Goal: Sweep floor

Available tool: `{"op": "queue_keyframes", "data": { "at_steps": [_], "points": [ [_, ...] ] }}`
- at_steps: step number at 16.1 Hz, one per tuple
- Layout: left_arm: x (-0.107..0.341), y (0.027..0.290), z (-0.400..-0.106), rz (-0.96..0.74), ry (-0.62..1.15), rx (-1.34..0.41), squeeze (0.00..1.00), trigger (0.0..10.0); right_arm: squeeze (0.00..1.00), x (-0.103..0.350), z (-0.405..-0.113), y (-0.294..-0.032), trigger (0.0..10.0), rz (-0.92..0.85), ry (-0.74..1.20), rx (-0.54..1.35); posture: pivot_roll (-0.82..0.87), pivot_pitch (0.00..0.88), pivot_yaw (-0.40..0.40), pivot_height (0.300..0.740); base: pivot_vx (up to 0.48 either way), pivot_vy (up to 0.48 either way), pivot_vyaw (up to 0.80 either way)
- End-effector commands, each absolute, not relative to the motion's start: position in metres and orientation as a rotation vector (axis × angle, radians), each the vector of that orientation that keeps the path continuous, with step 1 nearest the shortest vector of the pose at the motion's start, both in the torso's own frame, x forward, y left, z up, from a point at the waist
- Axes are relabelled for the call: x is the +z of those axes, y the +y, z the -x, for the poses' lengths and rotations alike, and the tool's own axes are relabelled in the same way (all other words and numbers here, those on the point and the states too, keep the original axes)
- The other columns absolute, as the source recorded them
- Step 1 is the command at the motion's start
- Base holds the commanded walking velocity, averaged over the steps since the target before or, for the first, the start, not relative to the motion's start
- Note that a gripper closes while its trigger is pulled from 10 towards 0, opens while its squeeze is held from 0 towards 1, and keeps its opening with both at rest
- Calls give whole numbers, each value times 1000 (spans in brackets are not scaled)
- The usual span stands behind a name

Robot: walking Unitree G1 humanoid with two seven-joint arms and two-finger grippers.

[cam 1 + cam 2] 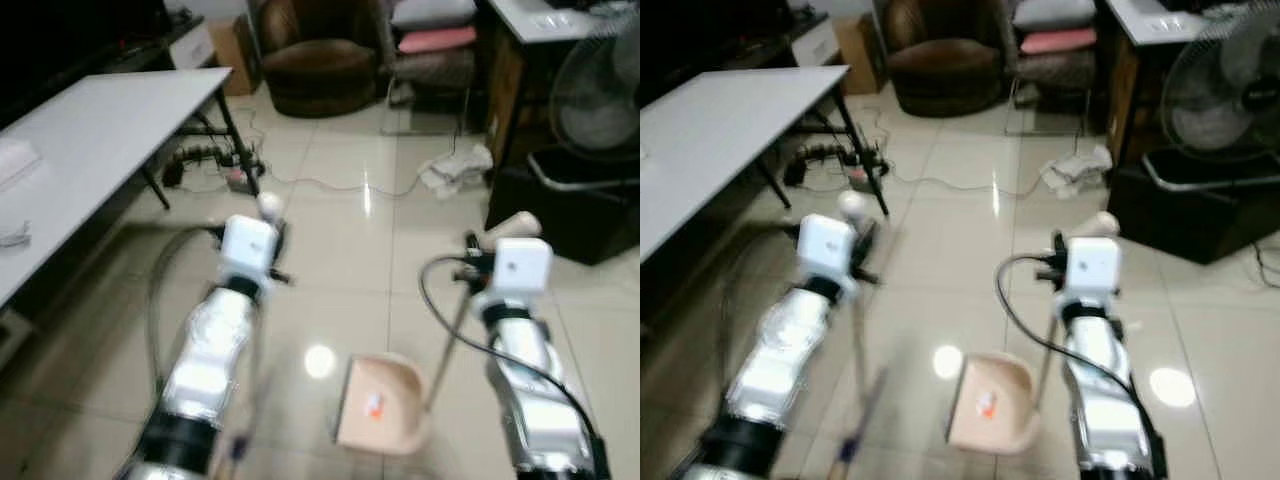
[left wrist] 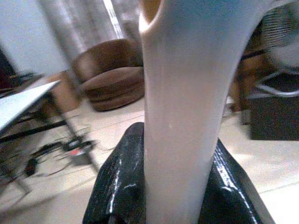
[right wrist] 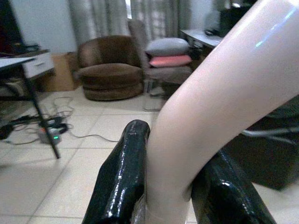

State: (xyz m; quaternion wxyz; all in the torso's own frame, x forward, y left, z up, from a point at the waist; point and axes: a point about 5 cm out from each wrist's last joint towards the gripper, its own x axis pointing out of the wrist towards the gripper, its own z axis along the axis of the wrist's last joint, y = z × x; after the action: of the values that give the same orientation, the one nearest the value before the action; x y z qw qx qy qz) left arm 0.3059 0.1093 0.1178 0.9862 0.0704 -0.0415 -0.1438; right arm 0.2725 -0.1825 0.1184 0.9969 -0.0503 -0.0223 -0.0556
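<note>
My left gripper [image 2: 177,158] is shut on the cream handle of a broom [image 2: 180,93]. Its black fingers [image 2: 117,186] press the handle from both sides. The handle's rounded top [image 1: 268,206] shows just past the left wrist, and the blurred stick runs down toward a blue part [image 1: 852,442] near the floor. My right gripper [image 3: 170,158] is shut on the cream handle [image 3: 210,102] of a dustpan. The thin rod [image 1: 445,345] leads down to the beige pan [image 1: 380,405], which rests on the tiled floor between my arms with a small orange bit inside it.
A white table [image 1: 100,110] stands at the left, with a power strip and cables [image 1: 215,160] under it. A brown armchair [image 1: 320,60] and a cushioned chair [image 1: 435,45] are at the back. At the right are a fan [image 1: 600,95], a black box [image 1: 580,215] and a crumpled white cloth [image 1: 455,168].
</note>
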Motion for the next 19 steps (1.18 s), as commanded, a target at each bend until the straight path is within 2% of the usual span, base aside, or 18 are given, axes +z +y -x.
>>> {"op": "queue_keyframes", "data": {
  "at_steps": [1,6,8,10,15,19],
  "points": [
    [128,116,-309,-150,-132,-272,0,10000,0,128,-276,-180,10000,115,-92,-103,-179,0,126,740,371,0,-688],
    [123,130,-304,-150,-119,-197,0,10000,0,128,-283,-175,10000,136,-91,-48,-155,0,66,740,362,0,0],
    [118,137,-299,-154,-93,-166,0,10000,0,127,-288,-173,10000,143,-86,-29,-121,0,14,740,0,0,0],
    [117,140,-296,-168,-102,-162,0,10000,0,123,-291,-173,10000,144,-81,-30,-96,0,1,740,0,0,0],
    [107,138,-309,-204,-66,-198,0,10000,0,113,-301,-171,10000,150,-84,4,-95,8,51,740,0,0,0],
    [95,139,-323,-152,-38,-118,0,10000,0,104,-317,-170,10000,237,-94,49,-70,89,44,740,0,0,0]
  ]
}}
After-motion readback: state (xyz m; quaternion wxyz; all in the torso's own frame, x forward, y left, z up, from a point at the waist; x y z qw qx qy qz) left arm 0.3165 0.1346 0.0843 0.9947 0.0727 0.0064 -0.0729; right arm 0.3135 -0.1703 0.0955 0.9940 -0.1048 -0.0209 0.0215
